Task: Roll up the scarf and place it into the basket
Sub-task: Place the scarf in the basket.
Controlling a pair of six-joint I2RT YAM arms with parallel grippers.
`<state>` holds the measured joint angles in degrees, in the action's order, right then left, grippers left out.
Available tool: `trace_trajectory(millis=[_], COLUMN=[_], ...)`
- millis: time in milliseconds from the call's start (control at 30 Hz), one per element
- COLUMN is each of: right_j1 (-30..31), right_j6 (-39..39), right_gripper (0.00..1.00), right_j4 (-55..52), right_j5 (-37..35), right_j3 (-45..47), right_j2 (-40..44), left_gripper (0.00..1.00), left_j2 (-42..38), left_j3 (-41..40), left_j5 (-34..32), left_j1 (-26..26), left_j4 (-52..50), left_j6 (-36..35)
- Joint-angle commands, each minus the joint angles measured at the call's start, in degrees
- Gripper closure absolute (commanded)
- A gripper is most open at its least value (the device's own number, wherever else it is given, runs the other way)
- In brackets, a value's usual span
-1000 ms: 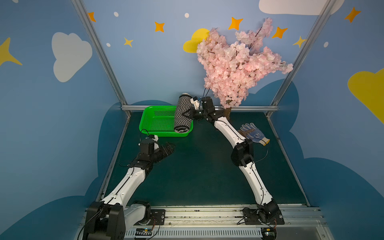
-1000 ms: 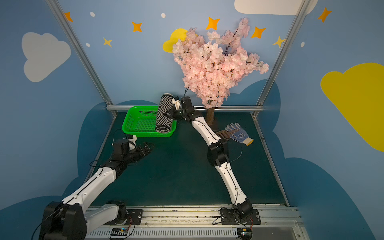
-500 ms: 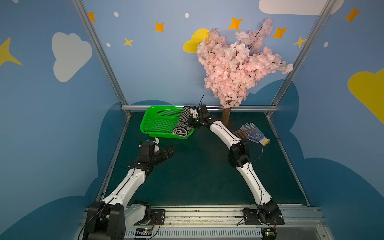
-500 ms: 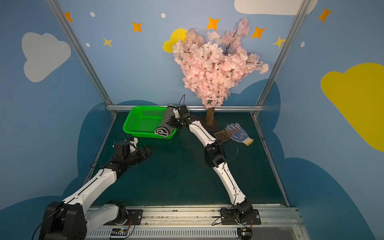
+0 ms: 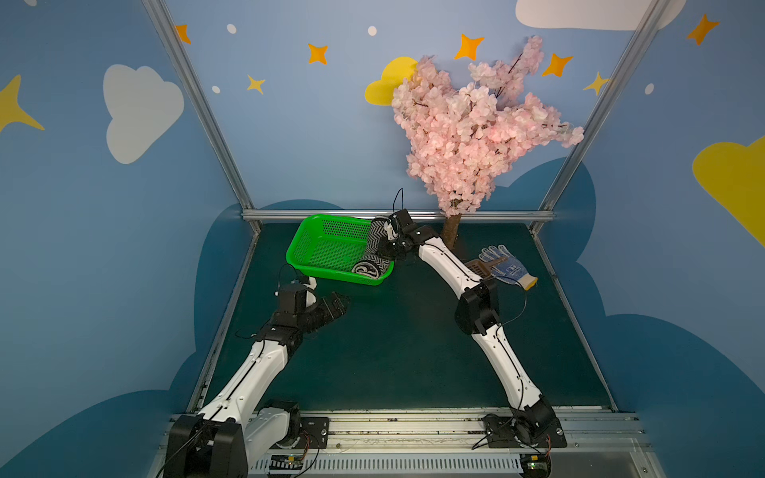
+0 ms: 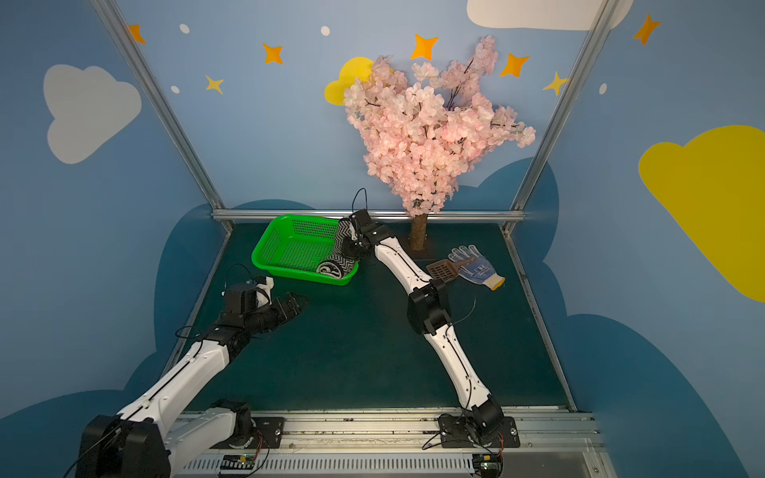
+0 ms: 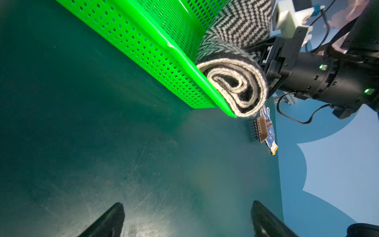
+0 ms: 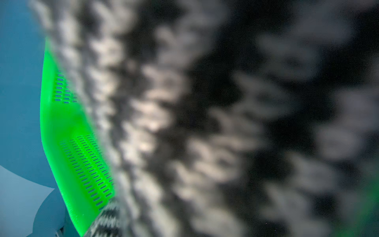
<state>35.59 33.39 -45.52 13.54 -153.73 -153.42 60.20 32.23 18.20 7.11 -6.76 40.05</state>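
The scarf (image 5: 374, 252) is a rolled black-and-white bundle lying along the right side of the green basket (image 5: 331, 275). Its spiral cream-edged end (image 7: 235, 88) sticks out over the basket's near right corner. My right gripper (image 5: 387, 244) presses into the roll from the right, shut on it, with its fingertips buried in the knit. The right wrist view is filled by blurred scarf (image 8: 205, 123), with the basket's wall (image 8: 61, 123) beside it. My left gripper (image 5: 337, 304) hovers open and empty over the mat in front of the basket, and its fingers (image 7: 114, 219) stand wide apart.
A blue-dotted white glove (image 5: 509, 267) and a brown slotted scoop (image 5: 480, 267) lie on the mat right of my right arm. The pink blossom tree's trunk (image 5: 450, 229) stands at the back, close behind my right wrist. Metal frame rails border the mat.
My right gripper has come down and lowered the roll from above the basket's edge into the basket. The basket has turned slightly. My left arm has hardly moved.
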Motion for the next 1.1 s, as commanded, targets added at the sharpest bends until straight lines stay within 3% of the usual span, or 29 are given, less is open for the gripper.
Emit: trace_trajectory(millis=[0,67,133,167,233,633,900,1067], right_j1=[-0.6,-0.3,0.0,0.2,0.8,2.2,2.8,3.6], right_j6=[0.3,-0.7,-1.3,-1.5,-2.1,-1.8,-3.1,-4.9], right_gripper=[0.83,0.71,0.52,0.26,0.16,0.11,0.11,0.11], right_j4=[-3.0,-3.8,-3.9,-3.9,-3.4,2.8,0.9,-0.8], right_j5=[-2.4,-3.5,-3.4,-3.5,-4.1,-2.0,-6.7,-12.2], right_j3=[-3.0,-2.7,-2.2,-2.2,-1.7,-0.7,4.0,8.5], right_j2=[-1.7,-2.0,-2.2,-2.2,-2.0,2.1,8.1,13.9], left_gripper=[0.03,0.02,0.02,0.02,0.02,0.01,0.01,0.00], left_j2=[-0.9,-1.1,-1.3,-1.4,-1.7,-1.6,-1.2,-2.1], left_j3=[0.5,0.9,1.4,1.7,1.7,1.3,0.8,1.5], left_j5=[-0.6,-1.3,-2.0,-2.1,-2.3,-4.4,-4.4,-8.8], left_j1=[-0.2,-0.2,-0.3,-0.3,-0.3,-0.5,-1.5,-3.3], left_j4=[-3.0,-4.2,-5.7,-6.2,-6.5,-8.3,-7.8,-8.7], left_j6=[-1.5,-2.1,-2.9,-3.1,-3.2,-5.0,-5.6,-6.8])
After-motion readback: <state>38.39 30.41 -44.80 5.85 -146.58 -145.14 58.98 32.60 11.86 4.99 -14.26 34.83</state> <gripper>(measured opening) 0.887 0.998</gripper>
